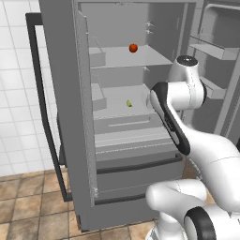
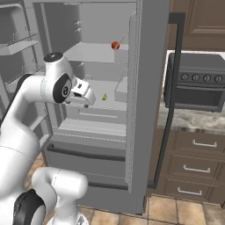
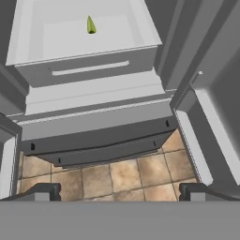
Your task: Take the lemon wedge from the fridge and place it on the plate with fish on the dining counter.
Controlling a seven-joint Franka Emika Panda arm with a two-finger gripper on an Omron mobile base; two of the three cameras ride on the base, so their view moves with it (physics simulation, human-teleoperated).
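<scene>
Fridge, grey, both upper doors swung wide, interior shelves exposed. Lemon wedge, tiny and yellow-green, lying alone on the middle shelf near its centre, also seen from the hand camera near the top of its picture. Small red-orange fruit on the shelf above, well apart from the wedge. Gripper, jaws spread fully with nothing between them, held in front of the shelves and short of the wedge; its dark fingertips frame tiled floor and the lower drawers, so the hand looks aimed below the wedge. Risks, as judged: the wedge is far smaller than the jaws and could slip, be nudged toward the back wall, or be missed if the fingers close too high; the forearm could strike the shelf edge or the door bins on the way in; the red-orange fruit could be taken by mistake. Hard to make out: the wedge's exact orientation and which face rests on the shelf. Fridge top cut off by the frame edges.
</scene>
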